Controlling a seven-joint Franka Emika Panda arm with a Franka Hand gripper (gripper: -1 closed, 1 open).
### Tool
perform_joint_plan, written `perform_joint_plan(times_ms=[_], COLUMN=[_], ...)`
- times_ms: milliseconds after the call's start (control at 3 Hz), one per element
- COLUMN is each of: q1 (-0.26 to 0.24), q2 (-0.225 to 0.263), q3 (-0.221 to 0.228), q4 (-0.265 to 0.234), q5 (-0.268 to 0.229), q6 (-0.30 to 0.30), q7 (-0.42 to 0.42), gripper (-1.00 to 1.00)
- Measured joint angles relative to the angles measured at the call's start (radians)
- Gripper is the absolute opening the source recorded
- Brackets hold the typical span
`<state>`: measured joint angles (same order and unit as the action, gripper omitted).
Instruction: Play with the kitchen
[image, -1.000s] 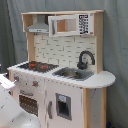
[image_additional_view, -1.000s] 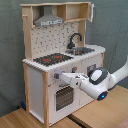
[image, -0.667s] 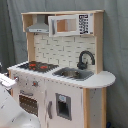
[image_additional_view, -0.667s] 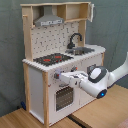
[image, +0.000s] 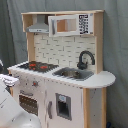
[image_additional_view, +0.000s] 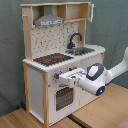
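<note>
I see the kitchen (image_additional_view: 62, 60) filling the middle of the second exterior view, standing on a wooden table (image_additional_view: 107, 107). My gripper (image_additional_view: 59, 78) is in the middle of the frame, reaching toward the second exterior view's left. Its tip is right up at the front panel, just under the black and red hob (image_additional_view: 52, 59) and above the oven door (image_additional_view: 62, 96). I can't tell if the fingers are wide or pinched, or if they hold a knob.

A second ago the arm sat a bit more to the second exterior view's right. Now it has slid closer to the knob strip. I think that means I am going for a knob, but I can't be sure it touches one yet.

The first exterior view shows the kitchen (image: 65, 65) from the other side. There I can see the faucet (image: 85, 59), the sink (image: 75, 73) and the microwave (image: 70, 24) well. The arm is only a white blur at the lower left edge. The second exterior view shows the gripper much better.
</note>
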<state>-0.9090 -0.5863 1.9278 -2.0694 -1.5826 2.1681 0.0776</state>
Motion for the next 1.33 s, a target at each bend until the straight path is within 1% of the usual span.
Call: perform_joint_plan(times_ms=[333, 667, 1000, 1333], q1=[-0.036, -0.077, -0.12, -0.178], q2=[-0.008, -0.035, -0.049, -0.052], q3=[0.002, 0.027, 0.044, 0.085], q4=[-0.002, -0.004, 0.038, 0.077], q5=[-0.014, -0.015, -0.014, -0.012], q6=[0.073, 0.157, 0.236, 0.238], q7=[-0.068, -0.087, -0.08, -0.016], gripper=[1.0, 1.0, 1.0, 1.0])
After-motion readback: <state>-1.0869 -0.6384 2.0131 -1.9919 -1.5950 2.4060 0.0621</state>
